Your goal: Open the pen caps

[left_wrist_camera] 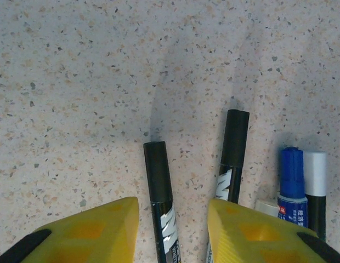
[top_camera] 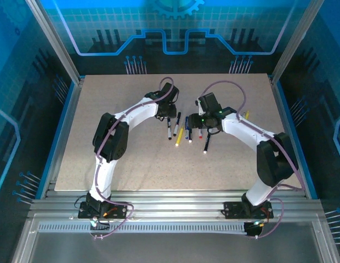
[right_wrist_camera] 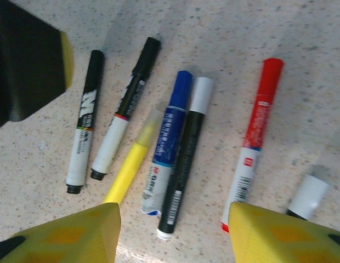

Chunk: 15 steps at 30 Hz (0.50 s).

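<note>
Mid-tabletop [top_camera: 159, 170], between your arms, the pens [top_camera: 180, 133] lay in a row with pen caps [right_wrist_camera: 181, 87] on, within either side's reach. Your left jaws stood released astride a black pen [left_wrist_camera: 159, 203], seemingly lined up to grip; right jaws hung released above. One white-capped pen [right_wrist_camera: 310, 194] sat half hidden behind a jaw.

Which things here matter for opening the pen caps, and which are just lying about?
For the job: black cap, second black cap, blue cap, white cap, red cap, clear cap, second white cap, left gripper, right gripper.

Not part of it: table, metal frame.
</note>
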Each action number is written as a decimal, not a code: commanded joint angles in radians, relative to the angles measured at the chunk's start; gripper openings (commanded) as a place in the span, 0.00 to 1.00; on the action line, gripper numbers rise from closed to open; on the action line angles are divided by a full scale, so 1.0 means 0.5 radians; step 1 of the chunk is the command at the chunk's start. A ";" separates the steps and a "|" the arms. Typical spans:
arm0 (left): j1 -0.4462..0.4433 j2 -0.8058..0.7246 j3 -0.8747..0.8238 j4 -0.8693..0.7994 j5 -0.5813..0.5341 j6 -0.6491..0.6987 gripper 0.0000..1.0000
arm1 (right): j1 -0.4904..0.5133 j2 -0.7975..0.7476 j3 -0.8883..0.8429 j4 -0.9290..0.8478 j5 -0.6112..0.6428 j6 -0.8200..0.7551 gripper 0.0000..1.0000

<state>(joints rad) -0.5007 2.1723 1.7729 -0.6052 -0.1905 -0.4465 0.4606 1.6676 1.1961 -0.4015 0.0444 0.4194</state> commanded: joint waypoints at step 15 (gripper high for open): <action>-0.005 0.307 0.300 -0.217 -0.190 -0.067 0.38 | 0.173 0.209 0.115 0.110 -0.126 0.040 0.53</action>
<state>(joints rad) -0.5007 2.2948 1.8748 -0.6613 -0.2512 -0.4660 0.5278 1.7638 1.2308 -0.3637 0.0021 0.4290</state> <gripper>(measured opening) 0.381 0.532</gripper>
